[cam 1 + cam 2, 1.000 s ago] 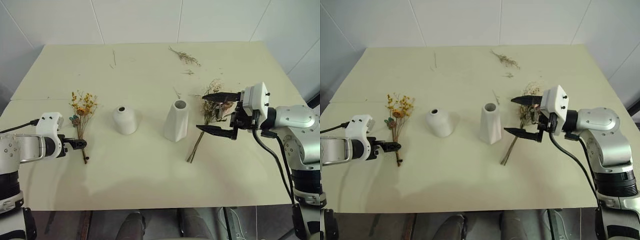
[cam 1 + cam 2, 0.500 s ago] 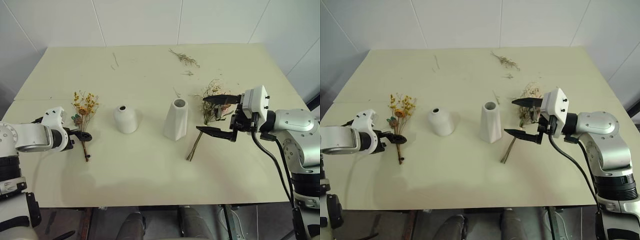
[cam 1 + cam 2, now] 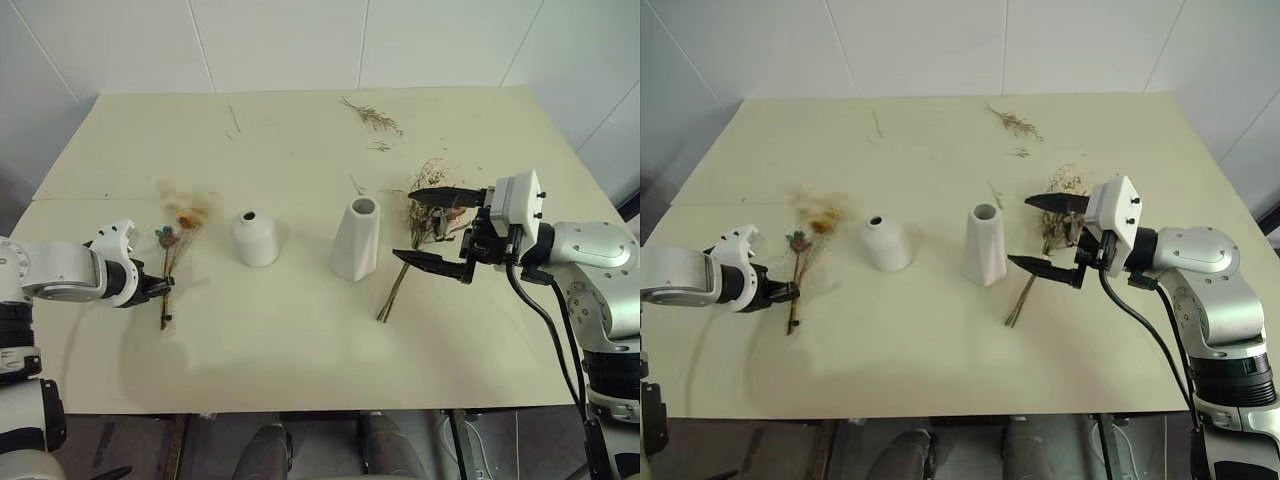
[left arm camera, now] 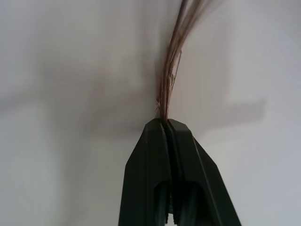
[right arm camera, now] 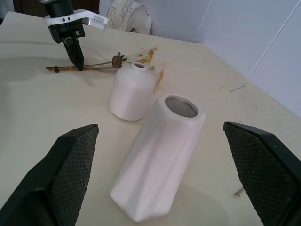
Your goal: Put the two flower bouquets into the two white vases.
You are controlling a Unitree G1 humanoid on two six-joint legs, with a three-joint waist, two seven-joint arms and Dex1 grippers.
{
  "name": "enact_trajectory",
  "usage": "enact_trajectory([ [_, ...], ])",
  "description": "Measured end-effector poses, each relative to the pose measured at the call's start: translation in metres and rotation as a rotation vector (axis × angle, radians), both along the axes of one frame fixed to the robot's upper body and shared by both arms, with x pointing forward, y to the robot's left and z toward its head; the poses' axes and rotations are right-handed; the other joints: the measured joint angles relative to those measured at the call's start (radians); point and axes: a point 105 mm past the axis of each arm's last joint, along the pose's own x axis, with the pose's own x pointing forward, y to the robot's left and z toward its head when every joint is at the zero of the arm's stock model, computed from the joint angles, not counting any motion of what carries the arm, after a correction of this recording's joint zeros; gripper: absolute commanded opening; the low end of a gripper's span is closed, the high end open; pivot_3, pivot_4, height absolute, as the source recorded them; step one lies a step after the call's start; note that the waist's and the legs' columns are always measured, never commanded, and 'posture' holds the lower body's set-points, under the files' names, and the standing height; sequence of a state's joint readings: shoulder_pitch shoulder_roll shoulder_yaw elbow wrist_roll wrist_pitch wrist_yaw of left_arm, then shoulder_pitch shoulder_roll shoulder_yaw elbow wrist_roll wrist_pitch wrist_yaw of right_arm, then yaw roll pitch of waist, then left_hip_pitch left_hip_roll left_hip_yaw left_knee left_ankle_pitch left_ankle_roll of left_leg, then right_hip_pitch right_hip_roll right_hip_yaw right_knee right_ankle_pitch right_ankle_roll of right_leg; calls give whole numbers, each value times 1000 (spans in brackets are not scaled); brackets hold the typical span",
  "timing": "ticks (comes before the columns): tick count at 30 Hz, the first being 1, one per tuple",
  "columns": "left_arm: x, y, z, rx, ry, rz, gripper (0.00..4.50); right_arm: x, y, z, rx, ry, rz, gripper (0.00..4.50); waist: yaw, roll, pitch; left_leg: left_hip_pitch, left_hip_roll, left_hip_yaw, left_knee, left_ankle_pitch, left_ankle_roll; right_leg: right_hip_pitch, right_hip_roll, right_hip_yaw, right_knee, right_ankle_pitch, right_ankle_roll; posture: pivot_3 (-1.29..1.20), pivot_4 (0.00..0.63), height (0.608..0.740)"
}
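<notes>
1. Two bouquets wait to be placed. The sparse bunch lies near the table's left edge, left of the squat vase. The left gripper is clamped on its thin brown stems low down, near the cut ends, as the left wrist view confirms. The likely trouble: a grip so near the stem ends leaves the long flowered top free to swing or droop, so the stem tips may miss the vase's small round mouth.
2. The thin stems are several and loose; they could splay or slip between the fingers if the bunch is tilted upright quickly.
3. The sparse bunch has small yellow-orange blossoms and a teal bit at its head, which looks smeared in the head views, so I cannot tell how it sits against the table.
4. The fuller bunch, pink roses with pale sprigs and green leaves, lies right of the taller faceted vase, stems pointing toward the robot.
5. The right gripper hovers beside that bunch with its fingers spread wide, holding nothing. Sweeping leftward, it could knock the tall vase over.
6. Loose dried twigs lie at the far side.
</notes>
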State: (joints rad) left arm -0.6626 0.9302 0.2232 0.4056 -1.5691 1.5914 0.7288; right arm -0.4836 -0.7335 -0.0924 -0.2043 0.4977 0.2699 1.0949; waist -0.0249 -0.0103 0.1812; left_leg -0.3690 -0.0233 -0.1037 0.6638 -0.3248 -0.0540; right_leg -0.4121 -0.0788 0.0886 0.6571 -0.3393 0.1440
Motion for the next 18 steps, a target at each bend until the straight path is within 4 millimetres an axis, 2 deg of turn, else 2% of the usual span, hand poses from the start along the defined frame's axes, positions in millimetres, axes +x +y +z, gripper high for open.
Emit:
enact_trajectory([
  [7, 10, -4, 0, -59, -68, 60, 26, 2, -2, 1, 8, -2, -22, 4500, 11, 1, 0, 0, -1, -1, 0, 3, 1, 1, 0, 0, 1, 2, 2, 0, 150, 740],
  [10, 27, -4, 7, -84, -228, 104, 26, 1, -5, 2, 16, -4, -41, 4500, 20, -2, 1, -1, -1, 2, 0, 7, -4, 0, 1, -3, 0, 4, 0, 0, 150, 740],
  [13, 47, 5, 44, -96, -574, 87, 26, -4, -5, 3, 13, -4, -37, 4500, 21, -5, 3, -2, 1, 3, -3, 8, -6, 0, 2, -5, -2, 5, -2, 0, 150, 740],
  [16, 50, 10, 86, -83, -872, -3, 26, -9, -8, 7, 0, -1, -28, 4500, 19, -5, 3, -2, 1, 4, -8, 9, -5, 0, 2, -4, -6, 5, -2, 0, 150, 740],
  [18, 49, 9, 98, -84, -966, -61, 26, -12, -10, 11, 0, 1, -24, 4500, 19, -5, 3, -2, 1, 4, -11, 9, -4, 0, 1, -5, -10, 5, -2, 0, 150, 740],
])
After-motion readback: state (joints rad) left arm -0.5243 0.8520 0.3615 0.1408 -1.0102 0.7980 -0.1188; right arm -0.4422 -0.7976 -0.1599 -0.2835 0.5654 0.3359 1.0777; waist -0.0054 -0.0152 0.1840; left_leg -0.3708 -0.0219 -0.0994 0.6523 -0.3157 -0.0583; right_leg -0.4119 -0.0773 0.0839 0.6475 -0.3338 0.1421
